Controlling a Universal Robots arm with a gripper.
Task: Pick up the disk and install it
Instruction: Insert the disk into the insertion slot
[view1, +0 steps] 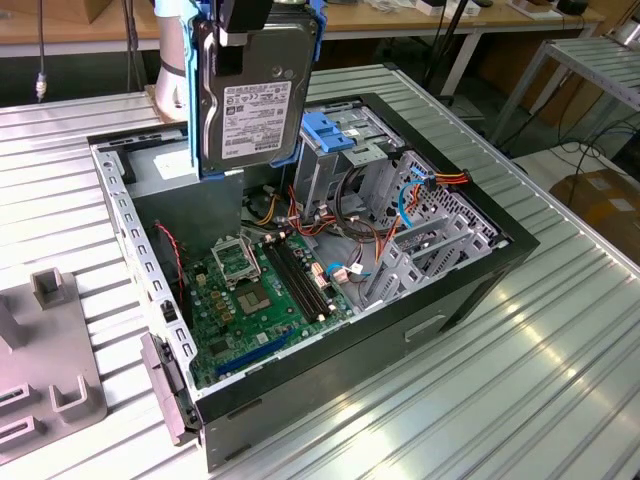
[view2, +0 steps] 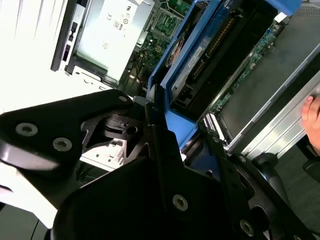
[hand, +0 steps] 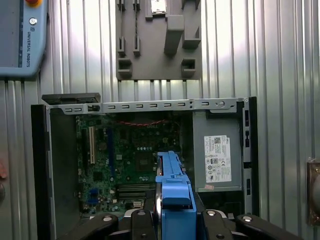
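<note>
A ribbed metal table (view1: 520, 390) carries an open computer case (view1: 470, 290), with workbenches in the room behind it. The disk (view1: 255, 100) hangs upright above the case, off the table, near the end where the power supply box (hand: 217, 155) sits. Its white label faces the exterior view and blue rails run down both long edges. The gripper (view1: 245, 18) has its jaws closed on the disk's top end, and in the first wrist view the disk shows edge-on above the motherboard (hand: 135, 155), while a grey fixture plate (view1: 50, 370) lies on the table near the case.
</note>
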